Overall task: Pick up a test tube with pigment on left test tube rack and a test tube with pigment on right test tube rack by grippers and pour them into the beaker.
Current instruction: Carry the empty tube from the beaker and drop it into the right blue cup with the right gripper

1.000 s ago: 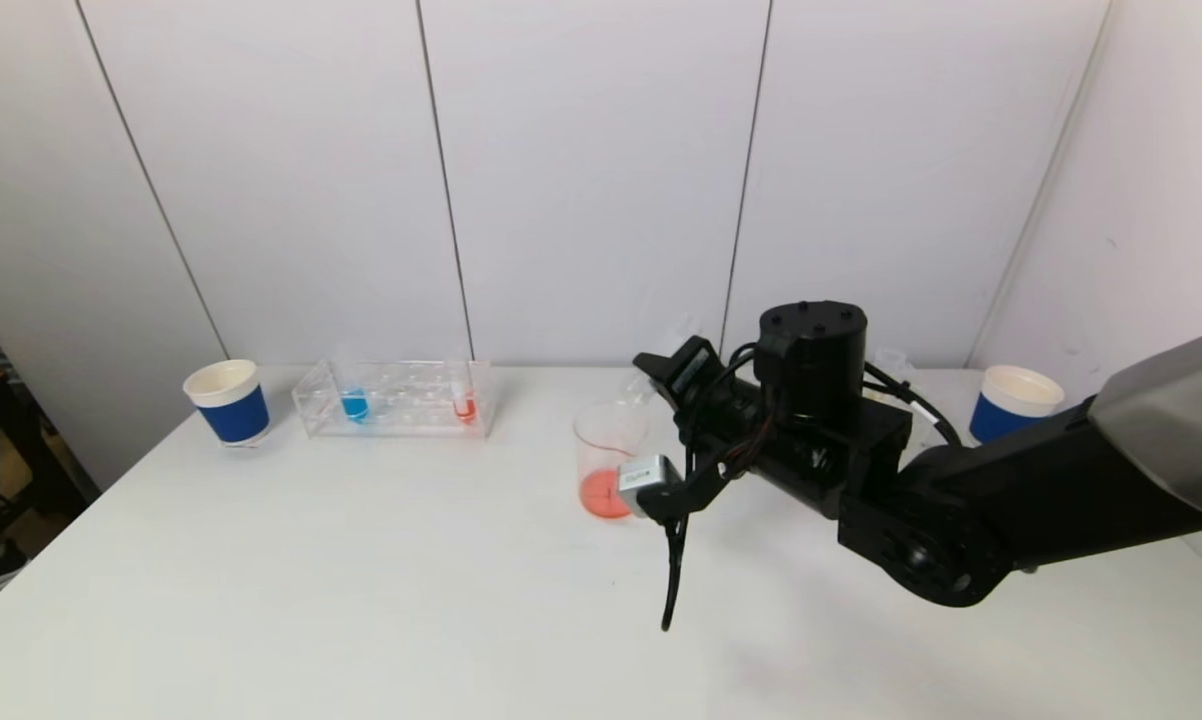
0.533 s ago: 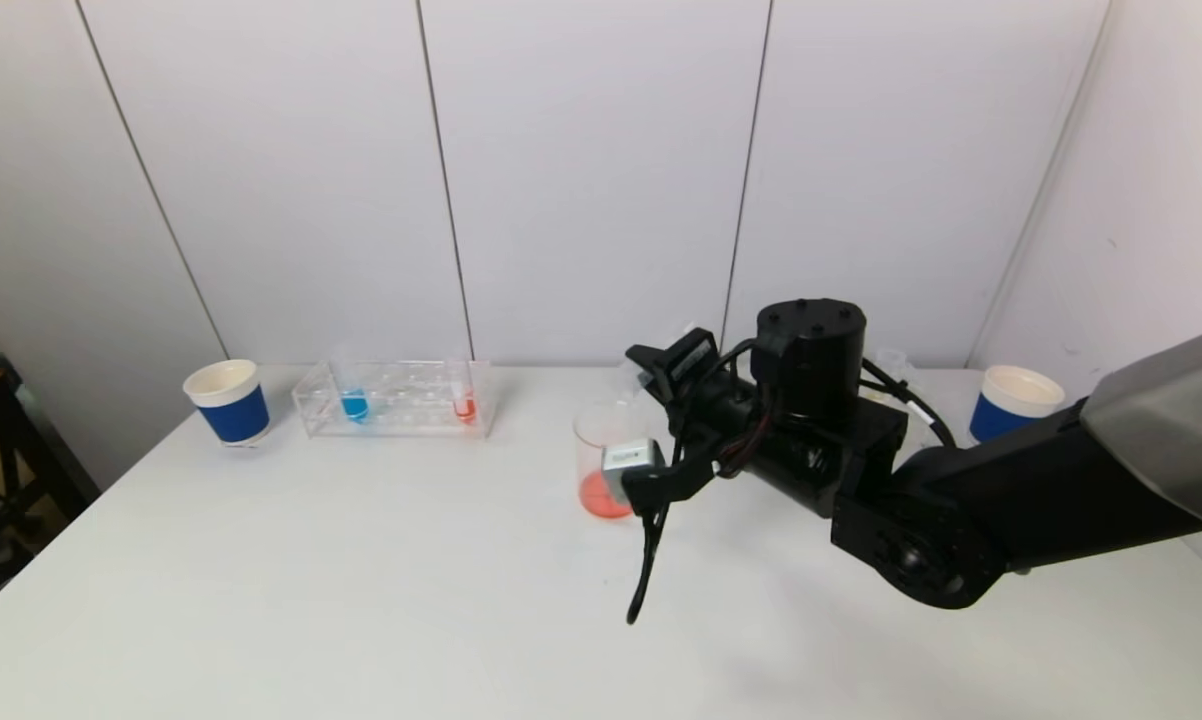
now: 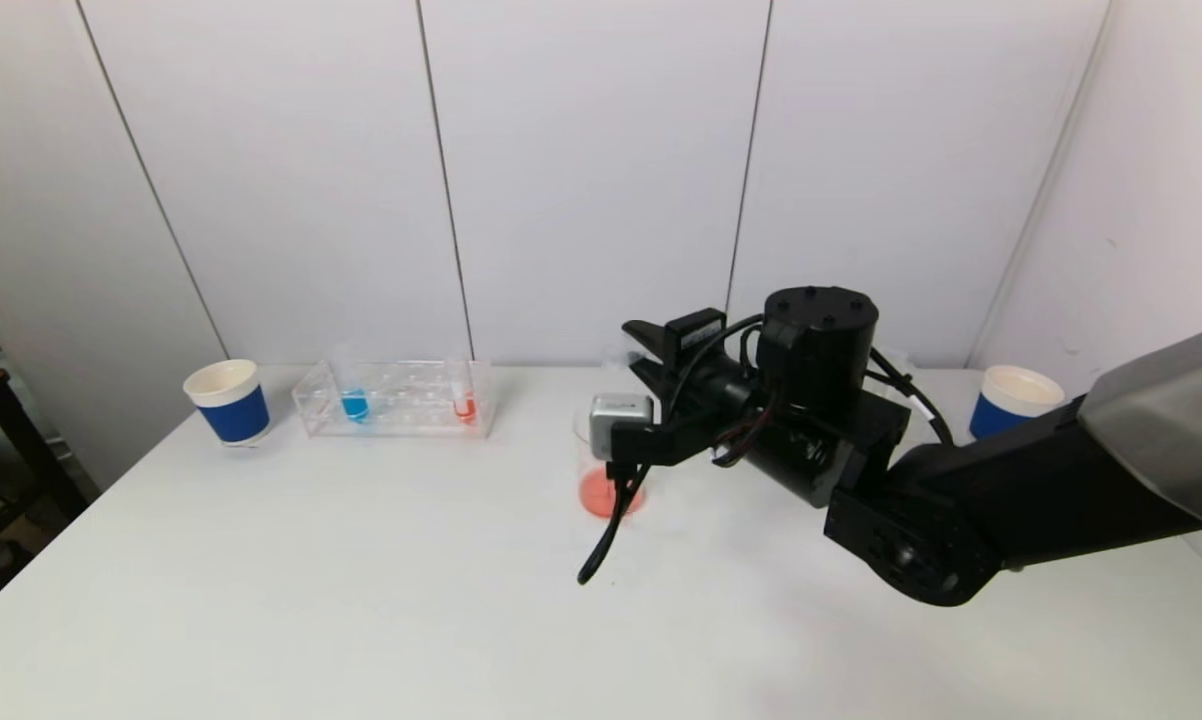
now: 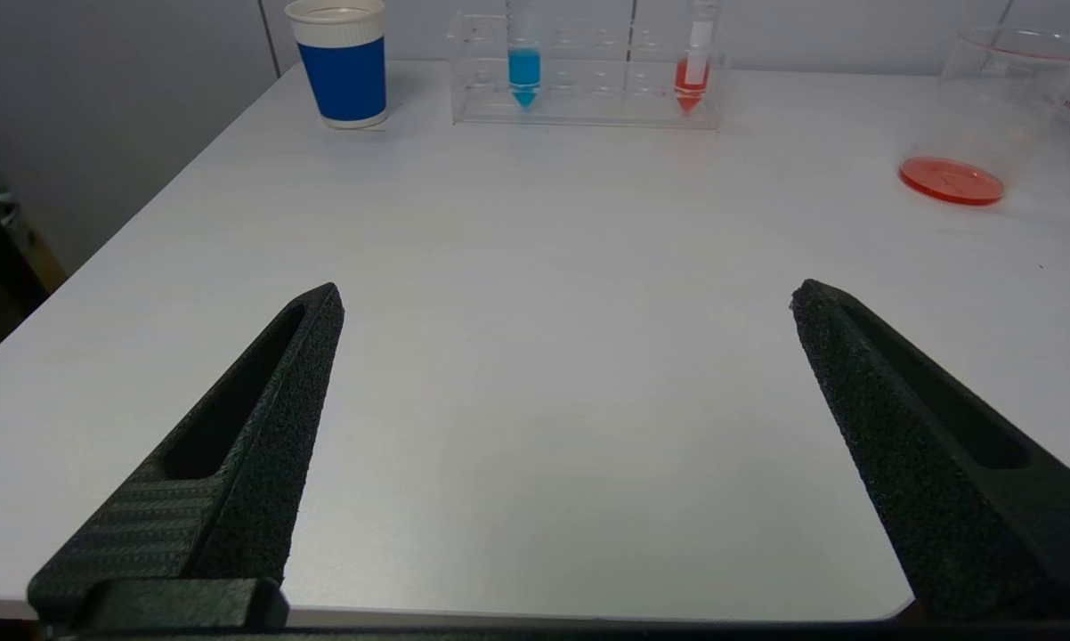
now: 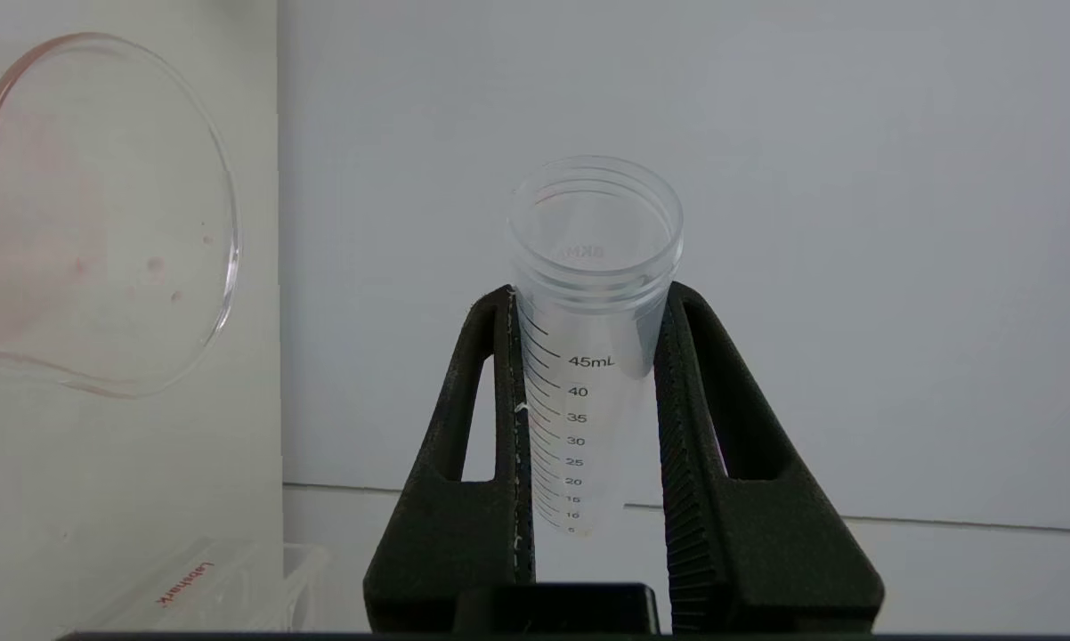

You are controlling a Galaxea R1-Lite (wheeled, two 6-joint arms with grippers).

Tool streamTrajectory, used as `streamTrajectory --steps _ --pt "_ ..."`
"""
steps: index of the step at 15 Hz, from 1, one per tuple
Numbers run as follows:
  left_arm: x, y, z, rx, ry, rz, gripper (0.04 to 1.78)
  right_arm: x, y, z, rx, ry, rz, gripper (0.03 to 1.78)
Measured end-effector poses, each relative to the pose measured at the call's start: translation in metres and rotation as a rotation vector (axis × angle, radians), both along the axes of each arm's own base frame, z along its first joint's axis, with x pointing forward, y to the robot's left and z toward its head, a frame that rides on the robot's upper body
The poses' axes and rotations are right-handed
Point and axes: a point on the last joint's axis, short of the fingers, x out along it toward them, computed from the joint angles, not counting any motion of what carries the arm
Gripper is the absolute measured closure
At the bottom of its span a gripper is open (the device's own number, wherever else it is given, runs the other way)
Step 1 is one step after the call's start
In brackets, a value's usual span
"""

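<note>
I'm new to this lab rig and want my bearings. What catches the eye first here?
The right gripper clamps a clear, empty-looking test tube beside the beaker with red liquid at the table's middle. Far left, a clear rack holds a blue tube and a red tube.

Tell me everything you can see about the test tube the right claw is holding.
The test tube is clear plastic with a threaded open mouth, no cap, and printed volume marks running up to 45mL along its side. It looks empty; no pigment shows inside. The right claw is shut on it, one finger pressed to each side just below the threads. In the head view it is held near the beaker, which has red liquid at its bottom.
</note>
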Motion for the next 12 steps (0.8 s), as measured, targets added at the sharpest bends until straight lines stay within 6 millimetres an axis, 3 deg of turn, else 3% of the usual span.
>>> streamTrajectory --steps 7,12 --pt "0.0 0.0 0.0 0.0 0.0 0.001 0.06 0.002 0.004 0.004 0.182 0.099 -0.005 1.35" --pt "0.0 0.0 0.0 -0.001 0.0 0.0 0.06 0.007 0.002 0.022 0.348 0.136 -0.02 1.35"
